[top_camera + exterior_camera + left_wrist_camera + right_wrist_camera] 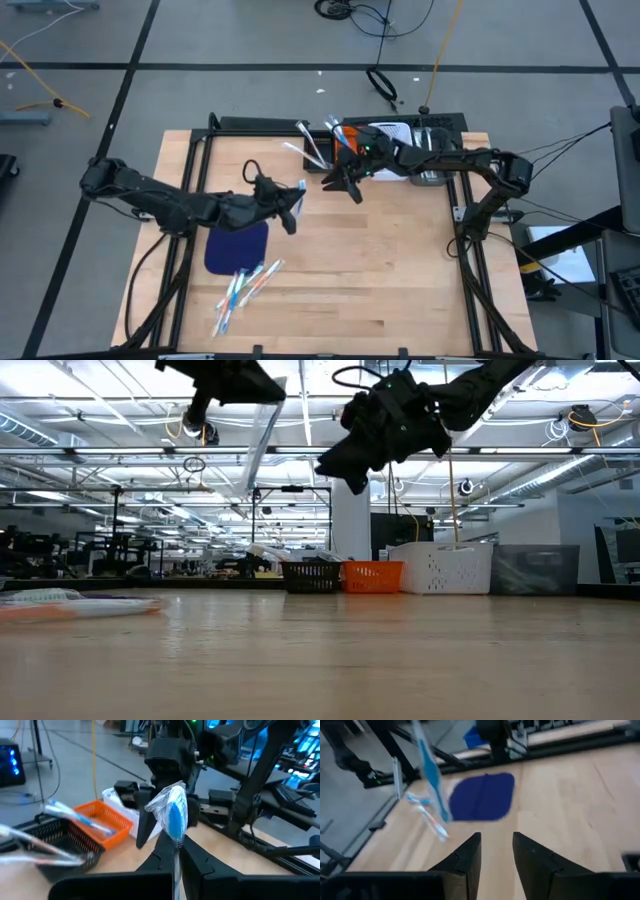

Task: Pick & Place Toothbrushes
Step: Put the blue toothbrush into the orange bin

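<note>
The left claw (pixel 292 203) is clenched on 1 wrapped toothbrush (pixel 172 815), carried in the air just beyond the blue mat (pixel 238 247) on the side toward the bins, with most of the brush hanging down below the fingertips. The right claw (pixel 345 182) hangs released and empty between the mat and the bins, its fingers parted, facing the left one; this looks like a handover about to be tried. The grip sits high on a thin, slick wrapper, so the brush could pivot or slide out if the right claw bumps it or closes off-centre, and the 2 claws could knock together in such tight quarters. A dropped brush would land on the desk (pixel 400 280) away from the mat. A loose pile of brushes (pixel 243 288) waits at the mat's near edge. The black bin (pixel 322 150) beyond the mat already has 2 brushes sticking out over its rim, and a careless drop could tip them out; the orange bin (pixel 346 140) sits just beside it.
</note>
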